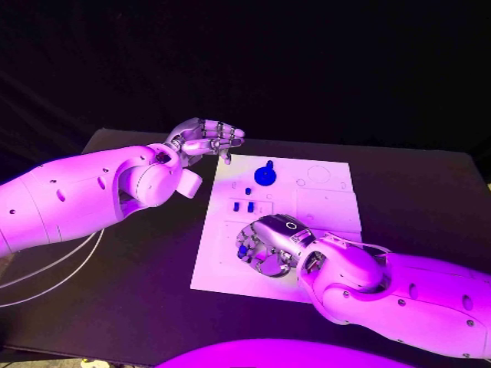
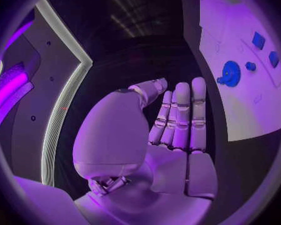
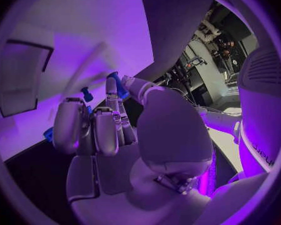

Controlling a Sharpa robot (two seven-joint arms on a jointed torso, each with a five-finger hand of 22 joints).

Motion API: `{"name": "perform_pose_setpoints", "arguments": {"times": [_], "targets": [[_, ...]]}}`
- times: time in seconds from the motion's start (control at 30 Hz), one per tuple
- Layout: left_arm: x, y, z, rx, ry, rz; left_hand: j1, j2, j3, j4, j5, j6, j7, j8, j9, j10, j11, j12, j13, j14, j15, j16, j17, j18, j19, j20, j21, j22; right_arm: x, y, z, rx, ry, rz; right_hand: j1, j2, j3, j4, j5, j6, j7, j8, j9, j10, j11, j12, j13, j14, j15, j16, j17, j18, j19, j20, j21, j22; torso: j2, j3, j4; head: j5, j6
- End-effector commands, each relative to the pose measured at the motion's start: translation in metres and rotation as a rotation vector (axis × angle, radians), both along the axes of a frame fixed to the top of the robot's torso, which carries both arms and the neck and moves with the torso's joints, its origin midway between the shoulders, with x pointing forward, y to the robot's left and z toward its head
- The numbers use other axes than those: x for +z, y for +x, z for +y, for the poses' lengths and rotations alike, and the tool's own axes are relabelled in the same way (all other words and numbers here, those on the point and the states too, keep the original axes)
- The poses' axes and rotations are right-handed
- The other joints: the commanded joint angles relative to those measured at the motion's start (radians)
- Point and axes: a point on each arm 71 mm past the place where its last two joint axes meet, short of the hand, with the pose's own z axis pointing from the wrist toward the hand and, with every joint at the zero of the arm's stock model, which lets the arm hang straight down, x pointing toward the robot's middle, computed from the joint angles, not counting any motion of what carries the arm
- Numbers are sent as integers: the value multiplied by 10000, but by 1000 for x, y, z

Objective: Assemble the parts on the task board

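Black tabletop (image 1: 423,192) carries the white task board (image 1: 323,201). Right hand (image 1: 270,244) pinches a blue part (image 3: 117,85) in its fingers over the board. Left hand (image 1: 207,139) hovers empty, fingers loosely curled.

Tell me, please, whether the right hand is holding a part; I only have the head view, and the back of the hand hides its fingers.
Observer: Yes. The right wrist view shows the right hand pinching a blue part between its thumb and a finger.
Operator: Is the left hand carrying anything?
Observer: No. The left wrist view shows the left hand with an empty palm and its fingers stretched out side by side.
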Motion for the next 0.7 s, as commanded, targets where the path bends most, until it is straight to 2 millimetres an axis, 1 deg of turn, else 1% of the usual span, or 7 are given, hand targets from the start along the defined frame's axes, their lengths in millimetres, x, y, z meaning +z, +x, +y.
{"name": "perform_pose_setpoints", "arguments": {"times": [0.03,0.33,0.4,0.43,0.6,0.63,0.7], "targets": [[1,-1,-2,-194,-71,-41,32,51,-51,16,24,-59,26,69,-12,-93,9,28,-16,-70,19,44,-9,78,-7,53,-49,-9,-1,-1,1,117,-122,-28,-12,-72,-53,16,-40,-91,-1,-65,-21,-69,-25,-49,20,387,18,61,6,-128,280,24,14,643,-1,6,-2,1,1],[1,-1,-2,-179,-64,-39,32,51,-51,16,24,-59,26,69,-12,-93,9,28,-16,-70,19,44,-9,78,-7,53,-49,-9,1,-2,-2,3,99,-117,-83,-190,-39,3,-70,-655,-32,-444,-174,-85,-61,-87,169,385,-13,58,-2,-124,279,-4,-15,645,0,11,-7,-3,6],[1,-1,-2,-174,-59,-32,36,51,-57,12,24,-64,26,79,-13,-108,10,37,-20,-79,20,47,-17,78,-9,54,-54,-13,3,-3,-4,-58,234,-165,-80,-199,-31,-6,-81,-886,-96,-585,-236,-94,-86,-103,216,384,-29,51,-15,-123,283,-17,-16,650,0,11,-7,-3,6],[1,-1,-1,-172,-57,-30,36,51,-57,12,24,-64,26,79,-13,-108,10,37,-20,-79,20,47,-17,78,-9,54,-54,-13,4,-3,-5,-85,305,-184,-89,-230,-57,-12,-94,-1129,-191,-722,-297,-92,-113,-109,253,386,-52,55,-8,-120,284,-32,-28,648,1,11,-8,-9,7],[1,-1,0,-155,-43,-14,38,51,-58,10,24,-65,26,80,-14,-109,10,39,-21,-80,20,47,-19,78,-9,54,-54,-14,12,-8,-15,-274,960,-203,-123,-263,-167,5,-102,-1392,-289,-876,-373,-54,-155,-97,348,397,-89,74,23,-128,305,-65,8,674,-11,7,-22,-42,23],[1,-1,0,-152,-40,-12,38,51,-58,10,24,-65,26,80,-14,-109,10,39,-21,-80,20,47,-19,78,-9,54,-54,-14,14,-9,-18,-327,1145,-180,-200,-322,-333,48,-34,-1650,-381,-1019,-443,9,-185,-61,414,411,-114,103,71,-132,316,-85,24,687,-13,9,-23,-47,32],[1,-1,0,-148,-38,-11,38,51,-58,10,24,-65,26,80,-14,-109,10,39,-21,-80,20,47,-19,78,-9,54,-54,-14,20,-9,-24,-424,1490,-112,-209,-330,-410,60,-20,-1688,-383,-1042,-459,23,-198,-53,445,410,-123,99,60,-127,313,-95,-2,676,-12,10,-22,-72,58]]}}
